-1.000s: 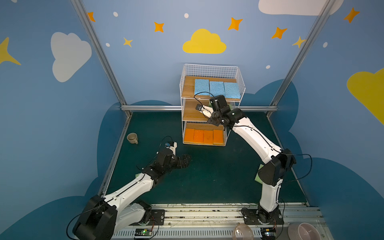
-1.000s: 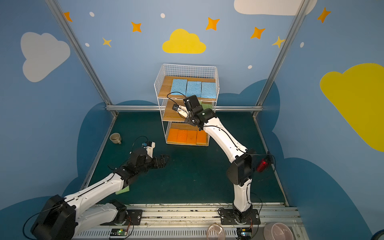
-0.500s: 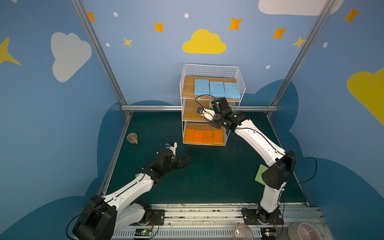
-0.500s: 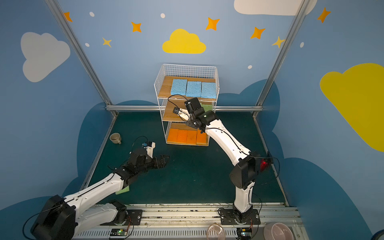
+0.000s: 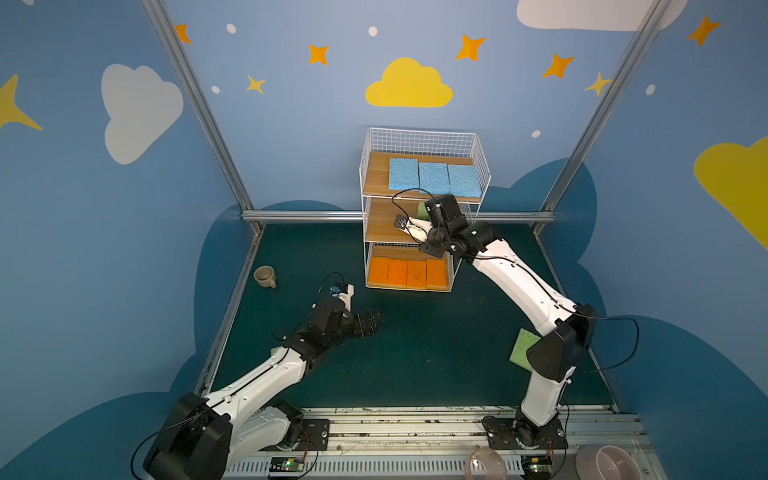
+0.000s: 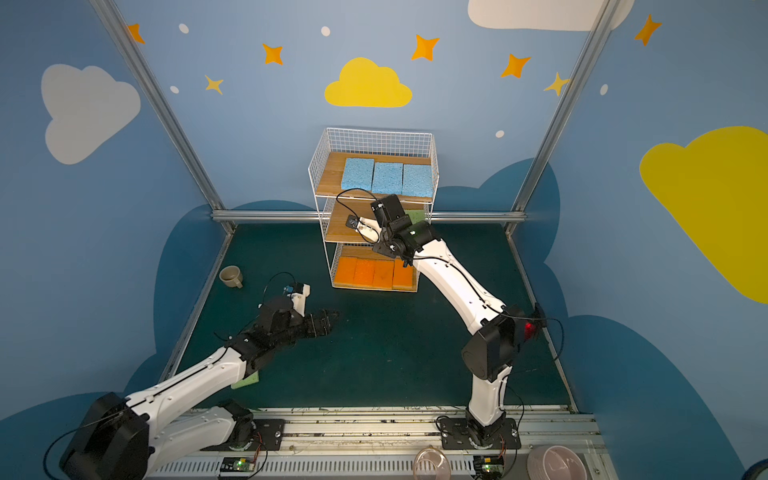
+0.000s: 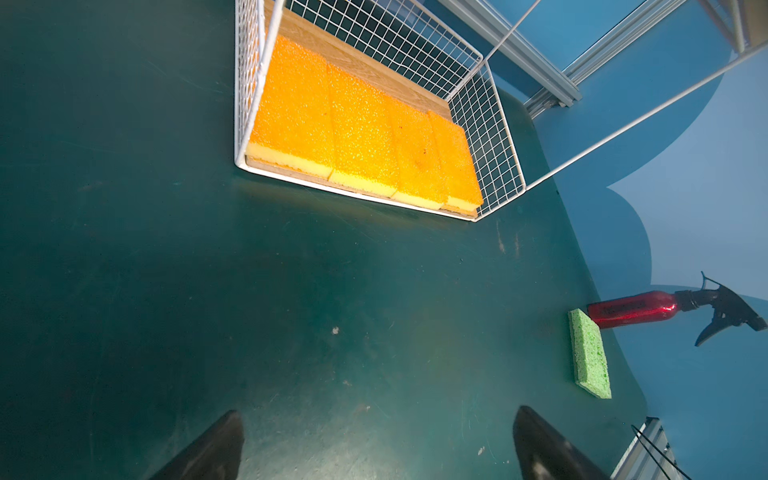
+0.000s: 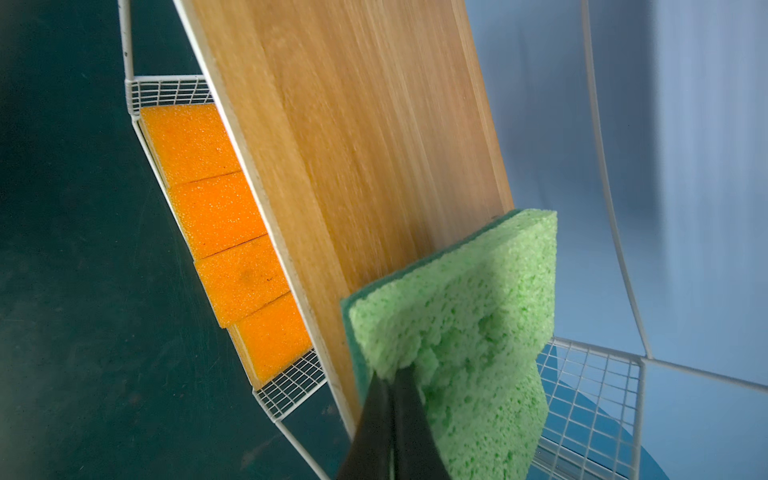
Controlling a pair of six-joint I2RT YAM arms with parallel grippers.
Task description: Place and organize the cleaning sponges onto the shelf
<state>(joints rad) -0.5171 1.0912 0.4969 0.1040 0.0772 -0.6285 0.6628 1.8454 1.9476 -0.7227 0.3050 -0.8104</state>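
The shelf [image 5: 374,174] [image 6: 328,174] stands at the back with three light blue cleaning sponges [image 5: 434,178] [image 6: 386,178] on its top board. Several orange ones [image 5: 407,272] [image 7: 361,133] [image 8: 216,208] lie in a row on the bottom board. My right gripper [image 8: 392,382] is shut on a light green sponge [image 8: 457,311] [image 5: 422,211], held over the right end of the middle board. My left gripper [image 7: 379,411] [image 5: 374,320] hovers open and empty above the floor mat. One loose green sponge [image 7: 590,353] [image 5: 523,347] lies by the right arm. Another green sponge [image 6: 246,380] shows under the left arm.
A beige mug [image 5: 264,276] lies on the mat at the left. A red spray bottle [image 7: 636,307] lies at the right edge next to the loose green sponge. Bowls [image 5: 606,461] and a clear cup [image 5: 486,461] sit beyond the front rail.
The right arm has shifted a little to the right along the middle tier with the green sponge still gripped. The left arm has not moved.
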